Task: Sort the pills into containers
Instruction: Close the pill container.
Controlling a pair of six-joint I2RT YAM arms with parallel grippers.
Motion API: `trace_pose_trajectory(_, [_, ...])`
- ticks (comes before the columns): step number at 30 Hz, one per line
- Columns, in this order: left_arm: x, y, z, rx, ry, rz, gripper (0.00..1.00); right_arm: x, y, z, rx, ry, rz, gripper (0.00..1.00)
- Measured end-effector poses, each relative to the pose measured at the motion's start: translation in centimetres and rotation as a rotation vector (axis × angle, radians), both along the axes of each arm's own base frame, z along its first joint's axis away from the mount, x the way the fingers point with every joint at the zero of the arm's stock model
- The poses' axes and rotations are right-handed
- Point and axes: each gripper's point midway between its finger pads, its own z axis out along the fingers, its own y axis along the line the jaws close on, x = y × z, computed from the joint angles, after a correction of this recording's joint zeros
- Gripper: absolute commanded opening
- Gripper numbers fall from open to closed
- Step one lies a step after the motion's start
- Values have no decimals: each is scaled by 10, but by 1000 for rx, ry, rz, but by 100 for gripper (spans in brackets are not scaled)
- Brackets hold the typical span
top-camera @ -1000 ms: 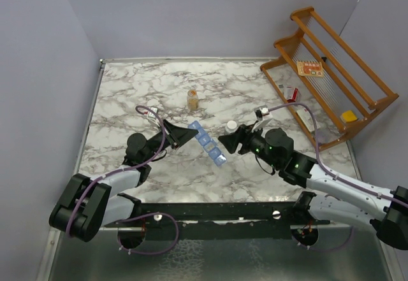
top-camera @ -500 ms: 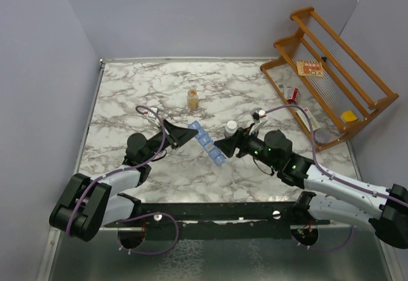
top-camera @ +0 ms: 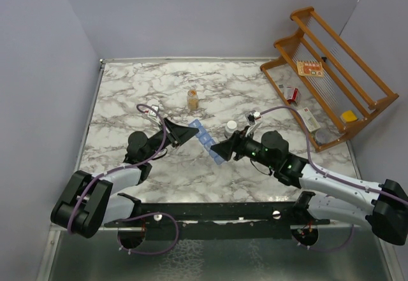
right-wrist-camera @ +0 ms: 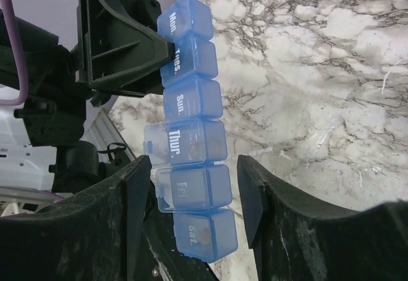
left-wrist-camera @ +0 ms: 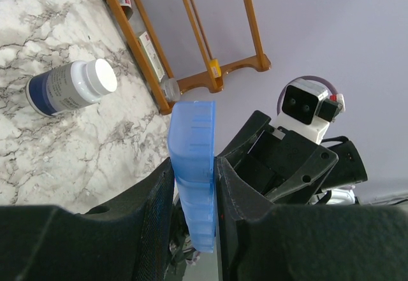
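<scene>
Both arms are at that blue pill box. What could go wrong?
The left end effector grips the weekly pill organizer only at its Mon-Tues end, so a push from the right end effector, open around the Fri-Sat compartments, might twist it loose. The white-capped bottle sits close beside the right one and could get knocked.

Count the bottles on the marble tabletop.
2. Amber bottle at mid-table toward the back; dark white-capped bottle just right of the blue containers. Rack contents unclear.
</scene>
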Motion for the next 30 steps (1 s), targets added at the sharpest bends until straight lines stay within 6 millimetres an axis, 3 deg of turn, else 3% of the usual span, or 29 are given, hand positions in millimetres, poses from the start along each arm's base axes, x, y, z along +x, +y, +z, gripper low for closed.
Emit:
trace_pose_trajectory(12, [1,0,2,-2,-4,0,6,-3,9,-3,9,3,45,50])
trace_pose_trajectory(19, [0,0,2,-2,-4,-2,6,-3,11,-7,-1,3,56,41])
trace_pose_trajectory(30, [0,0,2,-2,-4,-1,6,-2,17,-11,-6,6,77,42])
